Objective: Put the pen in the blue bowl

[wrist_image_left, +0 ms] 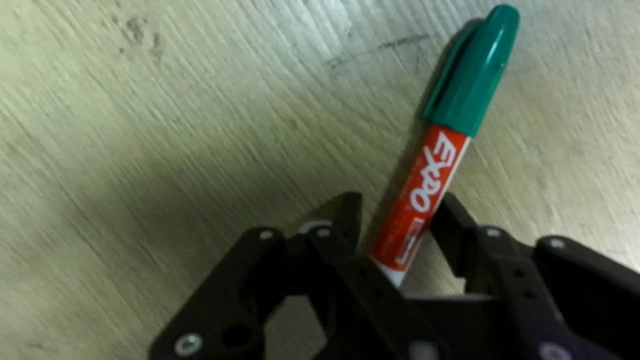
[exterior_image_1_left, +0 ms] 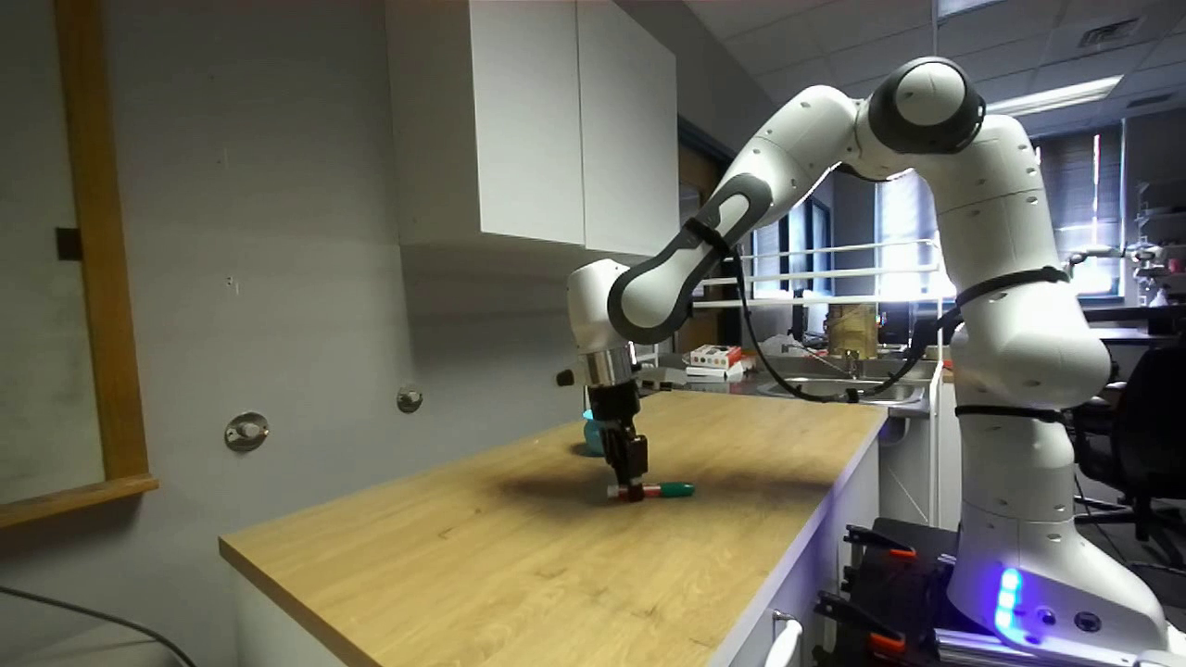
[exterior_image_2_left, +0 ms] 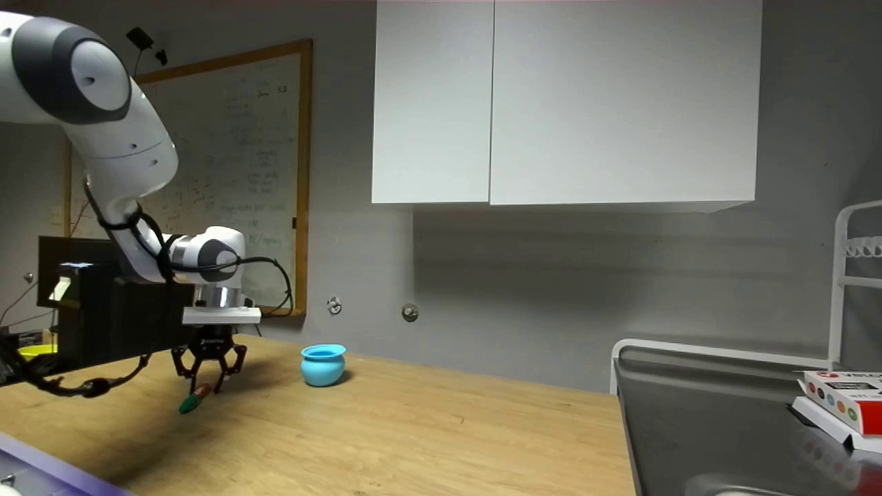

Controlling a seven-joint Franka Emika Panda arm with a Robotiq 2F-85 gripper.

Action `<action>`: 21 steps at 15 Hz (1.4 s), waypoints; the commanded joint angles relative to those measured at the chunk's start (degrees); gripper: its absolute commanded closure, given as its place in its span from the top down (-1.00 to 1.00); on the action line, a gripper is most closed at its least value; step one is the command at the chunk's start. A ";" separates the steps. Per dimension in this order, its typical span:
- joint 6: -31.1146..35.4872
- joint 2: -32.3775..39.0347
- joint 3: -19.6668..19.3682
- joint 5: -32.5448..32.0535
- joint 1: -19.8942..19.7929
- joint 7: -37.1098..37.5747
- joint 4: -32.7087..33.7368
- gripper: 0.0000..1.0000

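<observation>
The pen, a marker with a green cap and a red body, lies on the wooden counter in both exterior views (exterior_image_1_left: 675,489) (exterior_image_2_left: 190,402) and in the wrist view (wrist_image_left: 462,90). My gripper (exterior_image_1_left: 634,491) points down at the counter, its fingers on either side of the pen's red body (exterior_image_2_left: 205,390). In the wrist view the fingers (wrist_image_left: 398,214) stand apart. The right finger is close to or touching the pen; a gap shows at the left finger. The pen's white end is partly hidden by the left finger. The blue bowl (exterior_image_2_left: 322,366) stands upright behind the gripper, partly hidden in an exterior view (exterior_image_1_left: 593,435).
The wooden counter (exterior_image_2_left: 441,441) runs along a grey wall. White cabinets (exterior_image_1_left: 528,120) hang above it. A metal sink (exterior_image_1_left: 843,389), a white rack (exterior_image_2_left: 723,351) and a red-white box (exterior_image_2_left: 851,399) are at one end. A whiteboard (exterior_image_2_left: 227,165) hangs on the wall.
</observation>
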 commanded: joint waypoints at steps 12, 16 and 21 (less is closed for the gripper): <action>2.92 -7.04 0.19 -17.80 -0.10 24.79 -0.94 -0.69; 5.54 -11.06 -0.10 -21.33 -1.02 35.17 -0.59 -0.69; 8.42 -15.10 -0.14 -27.56 -3.96 47.75 0.48 -0.70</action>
